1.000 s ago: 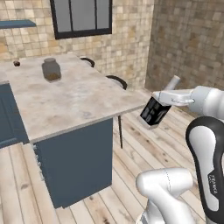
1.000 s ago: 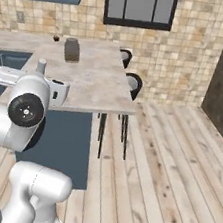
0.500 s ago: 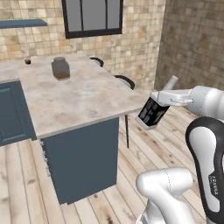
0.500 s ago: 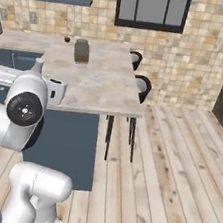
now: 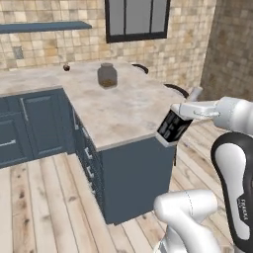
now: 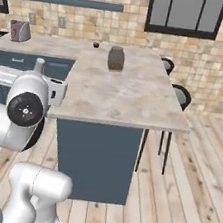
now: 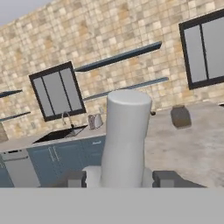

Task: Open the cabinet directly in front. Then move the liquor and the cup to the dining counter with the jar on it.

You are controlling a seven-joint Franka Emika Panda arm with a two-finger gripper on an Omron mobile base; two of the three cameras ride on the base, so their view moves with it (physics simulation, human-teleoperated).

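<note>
1. The gripper [image 5: 184, 114] is clamped on the liquor [image 5: 174, 125], held in the air just off the near right corner of the dining counter [image 5: 123, 106].
2. The bottle is judged rigid, smooth and breakable; grip at the shoulder below the slim neck.
3. The jar [image 5: 107, 75] stands near the counter's far edge.
4. The hand view shows the pale neck [image 7: 125, 140] between the fingers [image 7: 168, 178]; the left base view shows the black label.

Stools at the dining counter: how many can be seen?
2. Both stand along the dining counter's far-side edge from the arm: one dark stool near the counter's front corner, another stool further back toward the window wall. More could be hidden behind the counter.
</note>
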